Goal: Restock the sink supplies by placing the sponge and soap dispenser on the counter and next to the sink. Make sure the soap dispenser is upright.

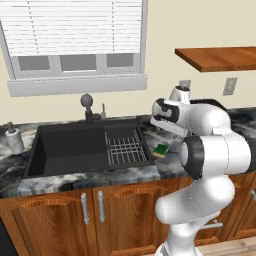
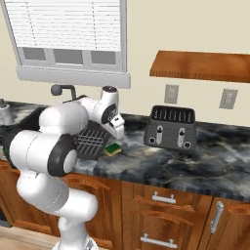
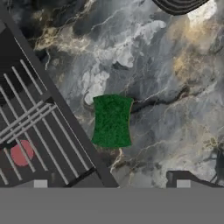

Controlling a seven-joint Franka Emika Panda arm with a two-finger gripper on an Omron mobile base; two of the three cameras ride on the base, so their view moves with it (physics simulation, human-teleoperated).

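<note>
Cabinets (image 1: 95, 207): brown wooden doors with metal handles are standing under the worktop, nearest to the robot base.
Worktop (image 2: 161, 161): the black-and-grey marbled slab is running from left to right and is carrying all the things.
Gripper (image 3: 111, 183): it is hanging above the worktop, just right of the sink, and is looking down. In the hand view its two dark fingertips (image 3: 40, 183) are standing wide apart. Nothing is between them and it is holding nothing.
Sponge (image 3: 112, 120): it is lying flat on the worktop with the green side up, just beside the right rim of the sink but not on it. In the hand view it is lying under the open gripper, apart from both tips. In the left base view it (image 1: 161, 149) is showing a yellow edge under the green top.
Sink (image 1: 70, 150): the matte black basin is sitting in the worktop, left of the sponge. A wire rack (image 1: 124, 148) is filling its right part.
Faucet (image 1: 88, 107): dark, with a round knob, it is standing behind the sink at the far edge.
Soap dispenser (image 1: 14, 138): it is standing upright on the worktop at the far left, just beside the left rim of the sink, well apart from the gripper.
Toaster (image 2: 171, 128): a dark toaster is standing farther right on the worktop, near the wall.
Window (image 1: 75, 40): white blinds are hanging behind the sink.
Shelf (image 2: 200, 66): a wooden board is hanging on the far wall at the right.
</note>
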